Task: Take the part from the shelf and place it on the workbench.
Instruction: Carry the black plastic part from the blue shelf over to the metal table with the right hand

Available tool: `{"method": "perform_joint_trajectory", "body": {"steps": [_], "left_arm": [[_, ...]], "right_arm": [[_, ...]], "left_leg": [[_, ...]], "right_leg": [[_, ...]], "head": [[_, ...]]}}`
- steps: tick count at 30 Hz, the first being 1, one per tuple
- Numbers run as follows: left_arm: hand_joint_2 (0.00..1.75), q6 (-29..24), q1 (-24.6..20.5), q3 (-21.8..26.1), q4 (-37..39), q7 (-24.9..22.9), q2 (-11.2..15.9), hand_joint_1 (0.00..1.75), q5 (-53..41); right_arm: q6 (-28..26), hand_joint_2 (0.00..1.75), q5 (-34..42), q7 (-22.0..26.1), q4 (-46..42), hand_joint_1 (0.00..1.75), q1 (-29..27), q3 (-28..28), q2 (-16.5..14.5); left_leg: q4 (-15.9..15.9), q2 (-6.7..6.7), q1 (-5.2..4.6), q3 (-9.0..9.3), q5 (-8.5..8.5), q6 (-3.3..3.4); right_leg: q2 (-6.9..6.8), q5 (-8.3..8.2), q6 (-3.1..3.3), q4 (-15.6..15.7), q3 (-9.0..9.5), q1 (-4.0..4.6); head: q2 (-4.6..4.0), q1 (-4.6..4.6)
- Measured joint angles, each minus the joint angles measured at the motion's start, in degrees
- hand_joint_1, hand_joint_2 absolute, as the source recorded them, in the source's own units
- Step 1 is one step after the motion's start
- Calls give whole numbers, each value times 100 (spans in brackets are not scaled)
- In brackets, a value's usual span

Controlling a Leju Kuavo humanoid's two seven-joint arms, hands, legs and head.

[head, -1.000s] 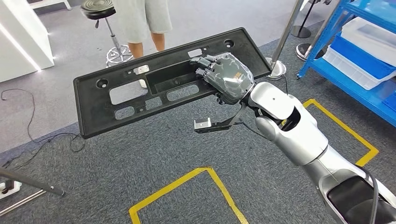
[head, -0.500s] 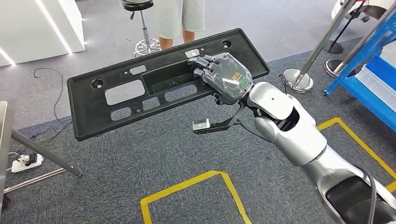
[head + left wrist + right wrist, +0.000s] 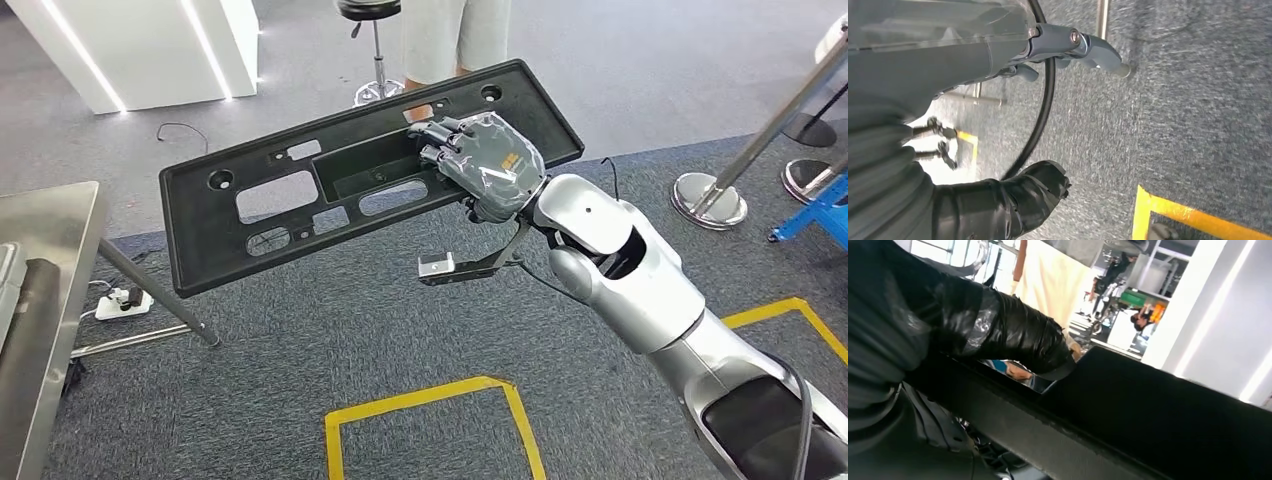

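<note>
The part (image 3: 330, 180), a long black plastic panel pierced with cut-outs, is held up in the air over the grey carpet (image 3: 330, 340) in the head view, gripped by the right hand (image 3: 480, 165), whose fingers curl over the rim of the central recess toward the panel's 3 o'clock end. The panel's far end reaches out toward 9 o'clock, unsupported. At 9 o'clock in that view lies the steel corner of the worktop (image 3: 55, 230), well apart from the part, so the carry step is in hand and the placing is not yet done. A person (image 3: 455, 35) stands at 12 o'clock beside a stool (image 3: 372, 15). In the left wrist view the left hand (image 3: 1063, 45) hangs over the carpet with nothing in it; whether its fingers are spread or curled I cannot tell, since so little of them shows. In the right wrist view the dark thumb (image 3: 1013, 337) presses onto the black edge of the part, though the picture is close and dim. The next move probably calls for bringing the panel round over the worktop, keeping it level, then lowering it flat before letting go.
</note>
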State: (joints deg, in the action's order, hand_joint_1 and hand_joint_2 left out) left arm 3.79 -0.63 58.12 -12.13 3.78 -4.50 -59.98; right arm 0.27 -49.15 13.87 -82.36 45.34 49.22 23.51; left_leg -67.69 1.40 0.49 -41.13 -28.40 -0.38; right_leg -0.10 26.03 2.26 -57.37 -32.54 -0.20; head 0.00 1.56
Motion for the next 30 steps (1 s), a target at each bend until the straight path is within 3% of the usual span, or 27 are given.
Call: {"method": "perform_joint_trajectory", "body": {"steps": [2, 3, 5, 7, 8, 10, 11, 13, 15, 17, 18, 19, 20, 22, 24, 26, 28, 30], "left_arm": [[175, 2, 0, 0, 1, 0, 5, 0, 0], [175, 3, 3, 0, 2, -1, 3, 0, 0], [175, 4, 8, 0, 4, -2, 1, 0, 0], [175, 4, 2, 0, 4, 0, 4, 0, 0], [175, 4, 2, 0, 4, 1, 6, 0, 0], [175, 5, 10, 0, 4, 3, 10, 0, 0], [175, 11, 17, 0, 4, 3, 11, 0, 0], [175, 32, 15, 0, 4, 6, 13, 0, -1], [175, 72, 5, 0, 4, 7, 11, 0, -3], [175, 90, 1, 0, 4, 11, 4, 0, -11], [175, 57, 3, 0, 4, 24, -3, 0, -26], [175, -11, 5, 0, 4, 45, -14, 0, -48], [175, -92, 8, 0, 4, 72, -26, 0, -74], [175, -206, 12, 0, 4, 112, -47, 0, -107], [175, -211, 20, 1, 4, 120, -52, 0, -101], [175, -187, 40, 2, 6, 117, -59, 0, -79], [175, -177, 49, 3, 8, 113, -69, 0, -65], [175, -176, 37, 5, 9, 112, -68, 0, -61]], "right_arm": [[1, 175, -1, 4, 9, 175, -3, 1, 0], [2, 175, -1, 8, 13, 175, -5, 1, -2], [1, 175, -1, 9, 15, 175, 0, 2, -5], [0, 175, -1, 5, 15, 175, 14, 2, -6], [0, 175, -1, 5, 16, 175, 20, 2, -6], [0, 175, -1, 5, 19, 175, 23, 2, -16], [-1, 175, -1, 6, 19, 175, 23, 2, -22], [-2, 175, 3, 7, 19, 175, 27, 2, -31], [-3, 175, 8, 8, 29, 175, 13, 2, -19], [-4, 175, 10, 8, 47, 175, -37, 2, -5], [-5, 175, 10, 7, 54, 175, -62, 2, -1], [-8, 175, 10, 6, 59, 175, -79, 2, 5], [-11, 175, 10, 5, 60, 175, -86, 2, 15], [-19, 175, 10, 1, 59, 175, -85, 2, 42], [-22, 175, 10, -3, 57, 175, -93, 2, 63], [-22, 175, 11, -5, 50, 175, -96, 2, 67], [-22, 175, 13, -5, 36, 175, -83, 2, 62], [-22, 175, 15, -8, 27, 175, -75, 2, 61]], "left_leg": [[-508, -79, 38, -256, -158, -42], [-489, -97, 55, -243, -94, -60], [152, -214, 76, 115, 236, -76], [793, -375, 40, 484, 434, -35], [934, -413, 15, 557, 450, 0], [981, -334, -17, 556, 447, 79], [1014, -285, -12, 576, 464, 116], [1093, -195, 13, 630, 504, 189], [1116, -101, 23, 647, 523, 232], [1101, 19, 17, 638, 522, 243], [1087, 85, 16, 636, 518, 240], [1068, 154, 16, 634, 511, 233], [1041, 221, 17, 632, 498, 219], [969, 343, 11, 598, 466, 174], [924, 448, 11, 537, 463, 112], [929, 525, 29, 493, 483, 43], [767, 358, 22, 408, 369, -10], [174, 59, 10, 142, 34, -41]], "right_leg": [[-147, 16, 8, -11, -3, 9], [-215, 26, 1, -19, -5, 9], [-340, 63, -30, -56, -1, 7], [-443, 112, -82, -99, 2, 19], [-483, 129, -112, -112, 4, 24], [-562, 141, -175, -104, 24, 23], [-545, 161, -208, -116, 33, 8], [-349, 332, -250, -341, -49, -23], [-100, 676, -263, -1000, -368, -49], [-25, 874, -278, -1632, -714, -56], [-15, 811, -282, -1686, -772, -61], [-1, 642, -282, -1516, -719, -69], [41, 411, -278, -1171, -575, -82], [234, 125, -269, -502, -270, -106], [327, 97, -249, -284, -173, -95], [215, 68, -189, -258, -172, -81], [96, 33, -109, -200, -146, -88], [-19, 21, -58, -168, -132, -74]], "head": [[0, 0], [0, 1], [0, 0], [0, 2], [0, 3], [0, 3], [0, 2], [0, 3], [0, 5], [0, 5], [0, 5], [0, 5], [0, 5], [0, 4], [0, 3], [0, 3], [0, 1], [0, -3]]}}
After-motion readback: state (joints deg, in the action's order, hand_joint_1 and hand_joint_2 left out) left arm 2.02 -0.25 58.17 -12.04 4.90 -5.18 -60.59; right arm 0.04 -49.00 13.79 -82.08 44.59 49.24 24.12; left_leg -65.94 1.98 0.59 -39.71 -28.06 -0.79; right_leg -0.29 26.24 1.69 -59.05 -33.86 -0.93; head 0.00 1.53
